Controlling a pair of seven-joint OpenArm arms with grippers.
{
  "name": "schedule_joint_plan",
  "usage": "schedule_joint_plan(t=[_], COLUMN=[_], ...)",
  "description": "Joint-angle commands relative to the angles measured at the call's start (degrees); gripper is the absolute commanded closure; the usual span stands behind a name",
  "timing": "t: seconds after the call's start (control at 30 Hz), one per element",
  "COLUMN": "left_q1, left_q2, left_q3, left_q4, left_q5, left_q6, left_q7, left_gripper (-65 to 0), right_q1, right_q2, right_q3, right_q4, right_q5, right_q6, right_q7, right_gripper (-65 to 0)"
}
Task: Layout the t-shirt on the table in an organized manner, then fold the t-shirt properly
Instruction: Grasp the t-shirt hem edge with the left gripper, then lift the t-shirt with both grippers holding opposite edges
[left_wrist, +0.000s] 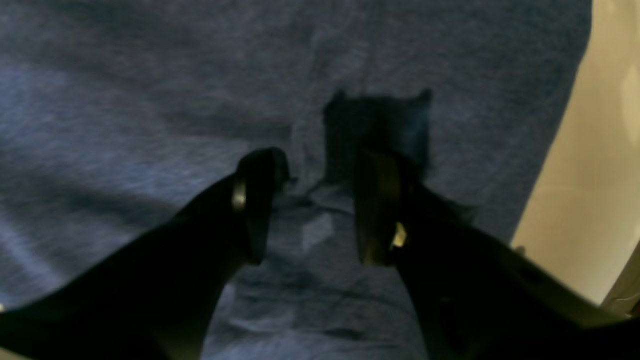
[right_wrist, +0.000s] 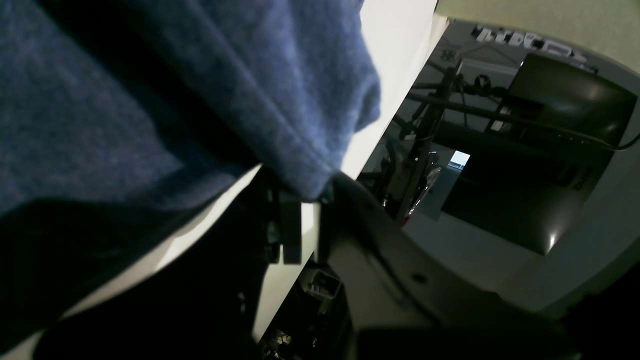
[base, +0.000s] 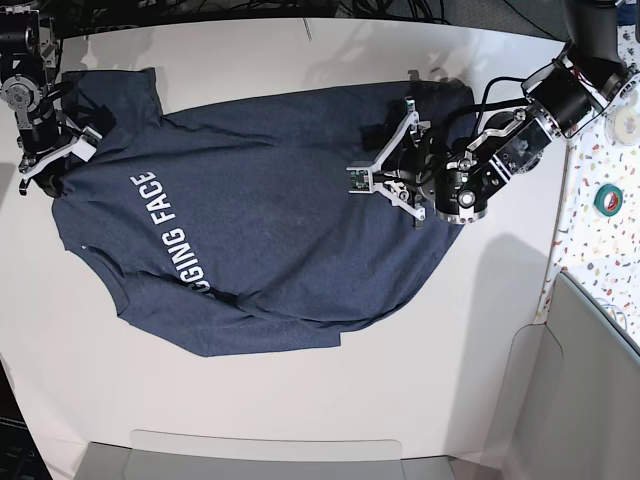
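While the t-shirt (base: 270, 240) lies spread face-up across the white table (base: 300, 400), its lower hem lies toward three o'clock and the white lettering "GING FACE" (base: 172, 235) runs along its nine o'clock side. At three o'clock, the left gripper (base: 385, 175) hovers low over the cloth with its jaws parted and nothing between them; the left wrist view shows only flat blue fabric under the fingertips (left_wrist: 260, 170). Farther off, at ten o'clock near the table's edge, the right gripper (base: 62, 155) is clenched on a bunched fold of the t-shirt's sleeve (right_wrist: 310, 170), lifting it slightly off the table.
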Motion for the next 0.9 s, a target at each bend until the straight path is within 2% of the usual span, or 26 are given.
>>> schedule_joint_plan(t=[0.0,0.2,0.27,0.33,0.43,0.57,0.7,0.87], left_q1=[-1.2,-0.9,0.1,0.6,1.3,1.5,1.6,3.2], left_q2=[-0.4,-1.5,-1.6,-1.6,-1.6,-1.5,-2.5,-3.3], left_q3=[-0.8,-0.4,-0.4,-0.6,-0.8,-0.9,-1.1,-9.6], left_q4=[1.4,2.5,2.5,2.5,2.5,3.5,7.1,11.2], left_q5=[-0.4,-0.4,-0.4,-0.4,-0.3,-0.3,-0.2,-0.2], left_q6=[-0.2,-0.2,-0.2,-0.2,-0.2,-0.2,-0.1,-0.1], left_q7=[-0.1,-0.1,-0.1,0.0,0.1,1.3,1.4,1.4], left_gripper=[-24.8,-24.6,-22.1,-15.4,-0.1,-0.7,0.0,0.0], right_q1=[-3.4,-3.2,-3.2,-3.2,-3.2,-3.0,-2.8,-2.0], right_q2=[-5.1,-5.2,-5.2,-5.2,-5.2,-5.3,-6.8,-7.2], right_q3=[-5.9,-6.8,-6.8,-6.8,-6.8,-6.8,-6.5,-6.2], right_q4=[-4.1,-4.1,-4.1,-4.1,-4.1,-4.0,-3.7,0.0], right_q5=[0.2,0.2,0.2,0.2,0.2,0.2,0.2,0.5], right_q6=[10.7,10.7,10.7,10.7,10.7,10.7,10.7,10.2], right_q7=[0.4,-0.1,-0.2,-0.2,-0.2,-0.9,-1.2,-1.1], right_gripper=[0.0,0.0,0.0,0.0,0.0,0.0,0.0,0.0])
